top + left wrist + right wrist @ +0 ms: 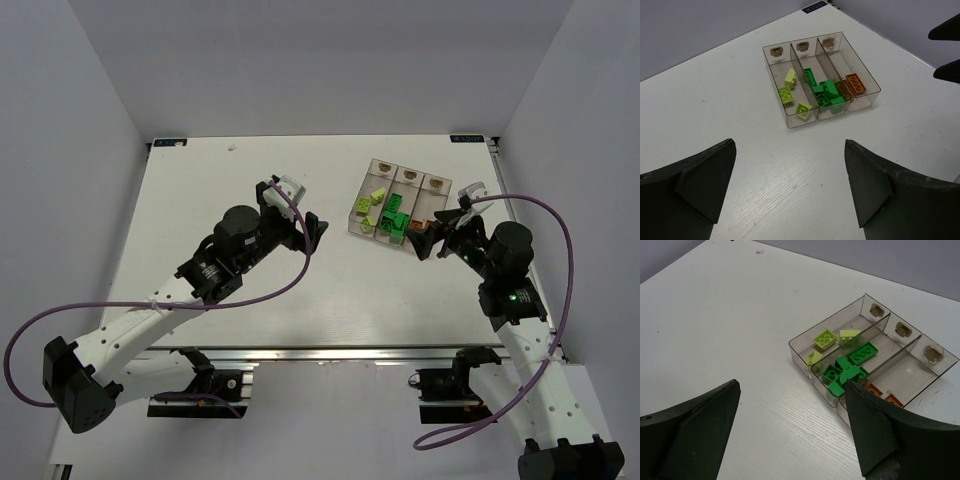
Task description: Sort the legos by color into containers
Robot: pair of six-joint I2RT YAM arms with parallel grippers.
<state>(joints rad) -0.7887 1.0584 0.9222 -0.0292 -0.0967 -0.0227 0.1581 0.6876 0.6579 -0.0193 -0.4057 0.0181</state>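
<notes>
White tabletop (200,180): legos (827,91) lie colour-sorted in the containers (802,121), ahead of left claw (316,232), just beside right claw (438,232). Both claws gape wide, empty. You should lift away straight, not nudging them.

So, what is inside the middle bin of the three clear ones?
The middle bin holds only dark green legos, heaped at one end, and a tan mark at the other. Anything under the heap is hidden.

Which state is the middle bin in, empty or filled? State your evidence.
Not empty: the middle bin holds several dark green bricks, piled toward the end away from its tan mark.
</notes>
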